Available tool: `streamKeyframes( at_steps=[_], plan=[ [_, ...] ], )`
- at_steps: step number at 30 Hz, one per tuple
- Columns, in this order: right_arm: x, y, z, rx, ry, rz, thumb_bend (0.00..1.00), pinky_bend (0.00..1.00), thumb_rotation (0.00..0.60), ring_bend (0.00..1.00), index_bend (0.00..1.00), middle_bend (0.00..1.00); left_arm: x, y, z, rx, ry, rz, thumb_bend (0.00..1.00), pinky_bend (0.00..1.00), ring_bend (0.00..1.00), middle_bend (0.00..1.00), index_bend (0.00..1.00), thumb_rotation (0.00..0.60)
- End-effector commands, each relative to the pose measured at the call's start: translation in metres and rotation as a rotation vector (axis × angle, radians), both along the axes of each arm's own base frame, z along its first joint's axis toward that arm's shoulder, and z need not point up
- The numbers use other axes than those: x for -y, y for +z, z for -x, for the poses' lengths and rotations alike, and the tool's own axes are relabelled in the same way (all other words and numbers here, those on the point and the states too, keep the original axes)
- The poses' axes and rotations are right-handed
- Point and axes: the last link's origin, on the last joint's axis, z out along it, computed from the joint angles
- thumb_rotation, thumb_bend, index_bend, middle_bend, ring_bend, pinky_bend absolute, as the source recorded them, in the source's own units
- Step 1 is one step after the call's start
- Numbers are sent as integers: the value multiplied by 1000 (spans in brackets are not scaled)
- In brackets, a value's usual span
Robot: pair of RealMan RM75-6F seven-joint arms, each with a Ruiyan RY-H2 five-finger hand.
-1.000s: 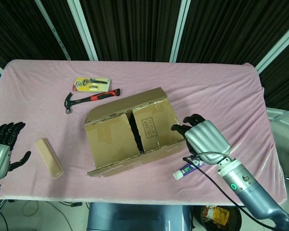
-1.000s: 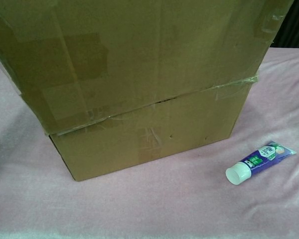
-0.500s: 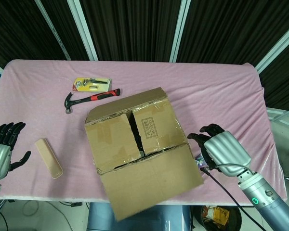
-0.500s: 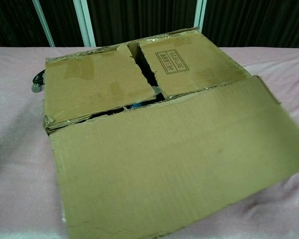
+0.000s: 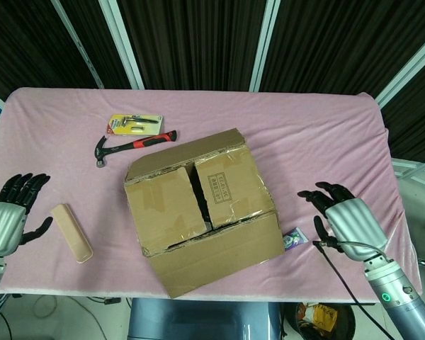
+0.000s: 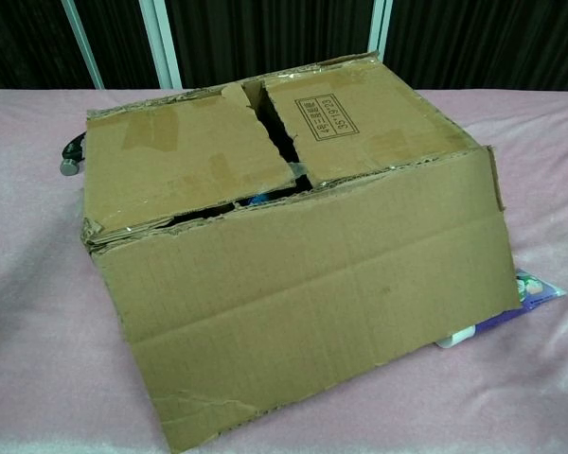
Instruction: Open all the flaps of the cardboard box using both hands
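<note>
Both hands, left hand (image 5: 6, 221) and right hand (image 5: 348, 218), hover spread beside cardboard box (image 5: 198, 205).

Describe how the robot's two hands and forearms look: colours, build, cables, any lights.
Both hands have black fingers on smooth silver-grey backs. The right hand joins a silver-grey forearm with a glowing green ring light, and a thin black cable runs along it. The left hand shows the same colours; its forearm is mostly out of frame.
</note>
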Motion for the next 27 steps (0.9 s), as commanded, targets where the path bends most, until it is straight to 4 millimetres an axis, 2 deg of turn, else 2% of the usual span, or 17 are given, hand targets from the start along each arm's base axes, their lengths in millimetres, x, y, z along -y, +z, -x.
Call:
streamKeyframes(
  at_steps=[1,5,7,9,10,13,20,27],
  plan=[
    [-2,-8,33,59,-58,105,687,238,600,185,225,344,-24,7,-32,-61,-71,109,390,117,63,124,99,600],
    [-1,-16,57,149,-122,152,687,238,600,184,225,345,-53,10,-77,-163,-172,224,581,166,64,137,100,600],
    [0,-18,63,183,-143,158,686,238,600,184,225,345,-65,8,-97,-209,-226,250,638,187,72,150,103,600],
    [2,-21,69,209,-155,165,686,238,600,184,225,346,-80,0,-121,-273,-285,295,687,196,83,163,115,600],
    [4,-23,74,219,-163,171,686,238,600,185,225,347,-93,-11,-143,-325,-337,342,700,201,86,168,120,600],
    [6,-28,81,247,-165,188,686,238,600,185,225,349,-110,-29,-177,-381,-392,403,734,234,104,192,147,600],
    [11,-27,88,261,-158,211,686,238,600,185,225,352,-128,-66,-225,-411,-474,453,791,329,193,296,235,600],
    [15,-22,90,296,-167,230,686,238,600,185,225,354,-132,-97,-250,-445,-513,495,828,380,244,353,275,600]
  ],
)
